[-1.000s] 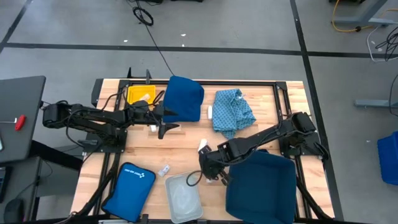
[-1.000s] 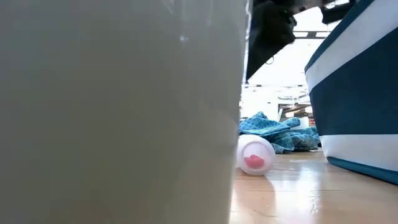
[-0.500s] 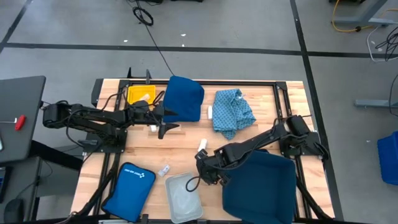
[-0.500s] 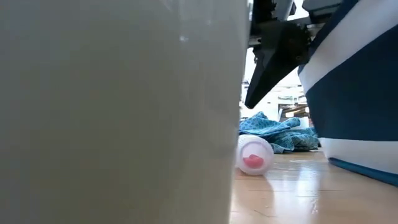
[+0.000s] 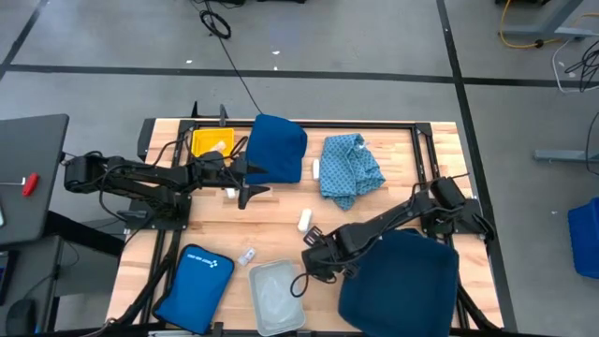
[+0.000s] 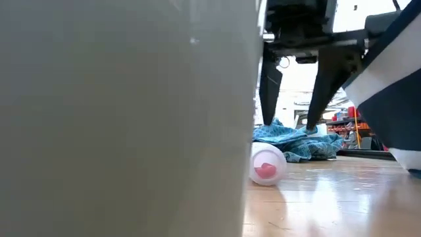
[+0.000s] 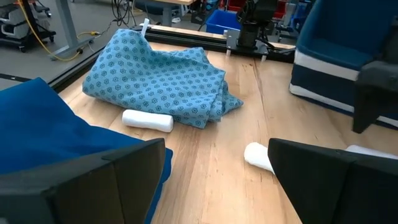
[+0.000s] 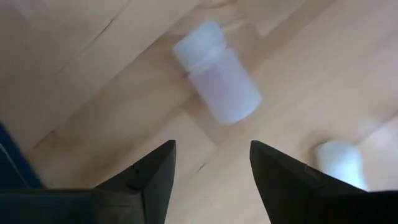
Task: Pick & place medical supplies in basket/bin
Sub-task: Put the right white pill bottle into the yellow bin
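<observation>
The wooden table (image 5: pixel 225 217) carries white rolls (image 5: pixel 303 220), blue cloths (image 5: pixel 350 165), a pouch (image 5: pixel 195 276) — and a clear tray (image 5: pixel 273 297).

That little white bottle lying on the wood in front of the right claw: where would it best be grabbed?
Probably across its round body, below the cap, coming straight down from above. The white bottle lies on its side on the table, so its curved flanks are free. The right gripper is open, so its fingers could close on either side.
</observation>
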